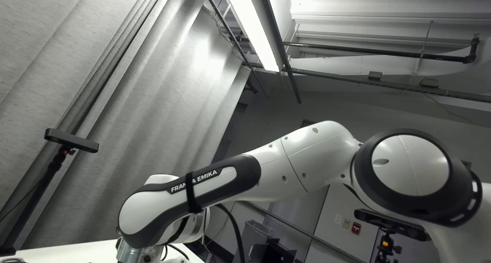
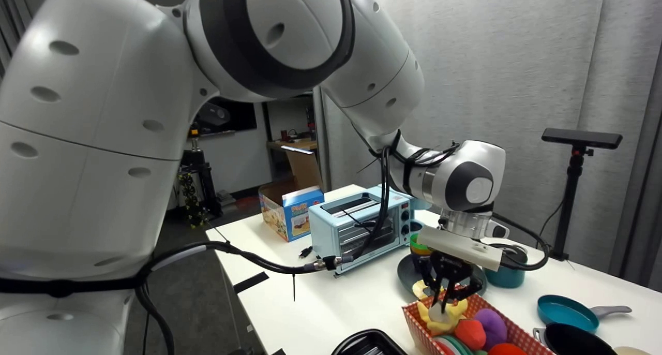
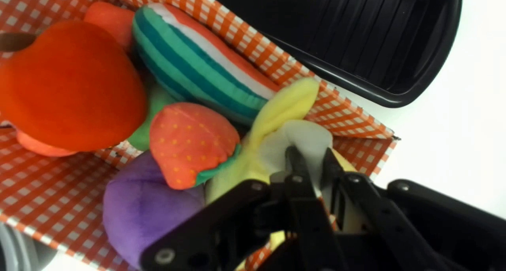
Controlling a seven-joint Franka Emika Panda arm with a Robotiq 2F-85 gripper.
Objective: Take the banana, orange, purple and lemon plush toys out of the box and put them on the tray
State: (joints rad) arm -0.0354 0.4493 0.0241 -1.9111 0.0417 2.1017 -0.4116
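The banana plush (image 3: 237,168), white flesh with yellow peel flaps, lies at one end of the red-and-white checkered box (image 3: 241,34); it also shows in an exterior view (image 2: 446,320). My gripper (image 3: 312,154) points down into the box (image 2: 414,319), its fingers closed on the banana's white tip; it also shows in an exterior view (image 2: 440,302). The purple plush (image 3: 148,207) lies beside the banana. A large red-orange plush with a brown stem (image 3: 75,89) lies farther along; whether it is the orange is unclear. The lemon is not identifiable. The black ridged tray (image 3: 355,34) stands beside the box.
A strawberry plush (image 3: 189,140) and a watermelon plush (image 3: 201,65) lie against the banana. A dark plate (image 2: 408,272) with a yellow thing is behind the box. A blue toaster oven (image 2: 326,236), a teal pan (image 2: 563,313) and a dark pan (image 2: 579,339) stand around.
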